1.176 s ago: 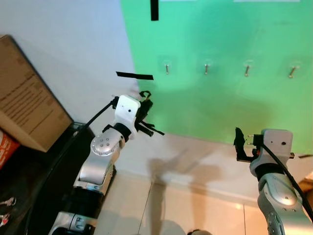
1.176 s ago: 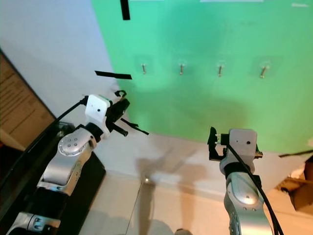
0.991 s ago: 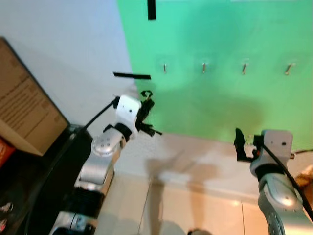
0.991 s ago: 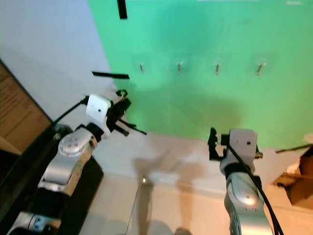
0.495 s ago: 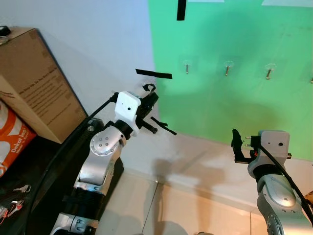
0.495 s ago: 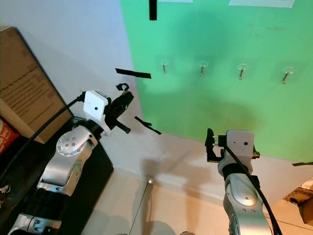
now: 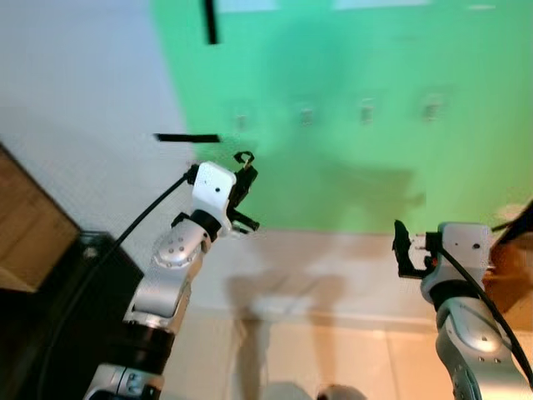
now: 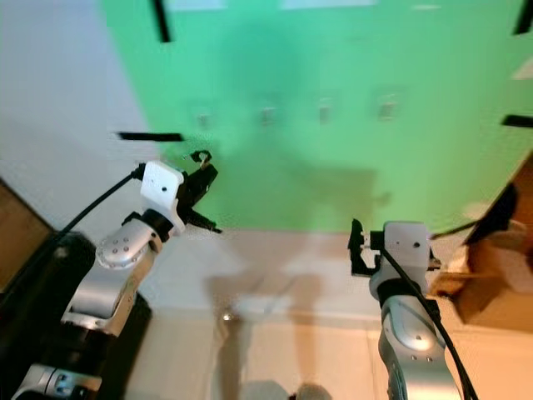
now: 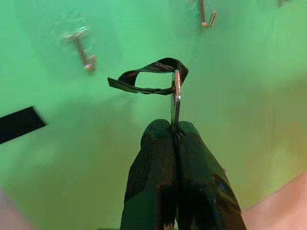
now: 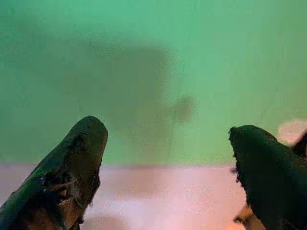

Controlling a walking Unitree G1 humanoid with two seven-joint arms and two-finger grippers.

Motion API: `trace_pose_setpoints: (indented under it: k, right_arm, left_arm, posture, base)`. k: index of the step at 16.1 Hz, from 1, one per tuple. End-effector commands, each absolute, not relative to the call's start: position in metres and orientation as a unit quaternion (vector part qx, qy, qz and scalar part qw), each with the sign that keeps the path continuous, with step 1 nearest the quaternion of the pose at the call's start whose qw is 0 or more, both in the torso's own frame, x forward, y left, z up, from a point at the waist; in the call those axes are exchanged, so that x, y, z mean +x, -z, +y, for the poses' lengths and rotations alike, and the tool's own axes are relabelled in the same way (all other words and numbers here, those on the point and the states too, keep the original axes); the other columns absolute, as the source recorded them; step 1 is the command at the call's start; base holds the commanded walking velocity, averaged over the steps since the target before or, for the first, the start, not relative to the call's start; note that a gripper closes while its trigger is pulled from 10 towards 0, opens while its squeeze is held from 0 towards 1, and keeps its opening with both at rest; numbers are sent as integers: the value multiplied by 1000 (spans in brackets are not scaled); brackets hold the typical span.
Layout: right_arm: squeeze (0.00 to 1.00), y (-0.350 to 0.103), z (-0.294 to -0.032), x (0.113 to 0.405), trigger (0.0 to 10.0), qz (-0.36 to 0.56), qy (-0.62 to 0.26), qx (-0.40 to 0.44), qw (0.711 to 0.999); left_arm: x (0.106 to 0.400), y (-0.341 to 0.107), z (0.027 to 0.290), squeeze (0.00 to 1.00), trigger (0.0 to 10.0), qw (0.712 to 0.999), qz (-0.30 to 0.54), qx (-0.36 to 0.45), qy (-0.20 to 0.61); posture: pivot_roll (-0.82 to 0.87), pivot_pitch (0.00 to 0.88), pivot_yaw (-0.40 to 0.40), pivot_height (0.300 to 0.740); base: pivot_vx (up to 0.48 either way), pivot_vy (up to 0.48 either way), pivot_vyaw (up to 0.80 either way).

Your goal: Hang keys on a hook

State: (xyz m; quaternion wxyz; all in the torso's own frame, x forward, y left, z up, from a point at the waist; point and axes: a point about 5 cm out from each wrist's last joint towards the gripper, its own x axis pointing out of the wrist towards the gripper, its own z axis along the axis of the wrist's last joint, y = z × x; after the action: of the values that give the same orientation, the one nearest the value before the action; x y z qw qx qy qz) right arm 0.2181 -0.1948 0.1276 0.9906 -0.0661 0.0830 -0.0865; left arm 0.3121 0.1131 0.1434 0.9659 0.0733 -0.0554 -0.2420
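Holding one key below the hooks

Pinched tight between the left gripper (image 9: 173, 136) fingers, one key (image 9: 176, 98) with a black strap loop (image 9: 148, 79) stands upright. Right gripper (image 10: 168, 143) is spread wide, empty. Beyond, four hooks (image 7: 306, 115) line the green wall (image 7: 375, 67).

A bright green wall panel (image 7: 350, 75) fills the upper right; plain white wall (image 7: 75, 92) upper left; beige tiled floor (image 7: 333, 358) below.
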Motion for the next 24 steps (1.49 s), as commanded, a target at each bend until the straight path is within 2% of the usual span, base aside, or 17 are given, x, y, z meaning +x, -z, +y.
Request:
trace_pose_setpoints:
  k: [1, 3, 5, 7, 16, 24]
  right_arm:
    - [0, -129, -194, 219, 10000, 80, 84, -71, 991]
    - [0, -129, -193, 221, 10000, 79, 82, -73, 991]
    - [0, -129, -193, 223, 10000, 80, 82, -70, 991]
    - [0, -129, -192, 223, 10000, 80, 81, -70, 991]
    - [0, -129, -191, 226, 10000, 77, 85, -69, 991]
    - [0, -131, -188, 232, 10000, 73, 77, -66, 992]
  left_arm:
    - [314, -142, 116, 0, 10000, 968, -48, 80, 233]
    - [316, -141, 118, 0, 10000, 971, -39, 74, 225]
    - [317, -141, 118, 0, 10000, 971, -35, 74, 225]
    - [318, -141, 118, 0, 10000, 970, -33, 77, 227]
    - [324, -146, 125, 0, 10000, 974, -33, 81, 209]
    - [336, -168, 157, 0, 10000, 982, -56, 96, 150]
  posture:
    - [-195, 0, 131, 740]
    - [-190, 0, 128, 740]
    - [-188, 0, 130, 740]
    - [-190, 0, 133, 740]
    - [-180, 0, 134, 740]
    - [-144, 0, 108, 740]
  base:
    - [0, -480, 0]
    - [0, 0, 0]
    - [0, 480, 0]
    - [0, 480, -800]
    - [0, 0, 0]
    - [0, 0, 0]
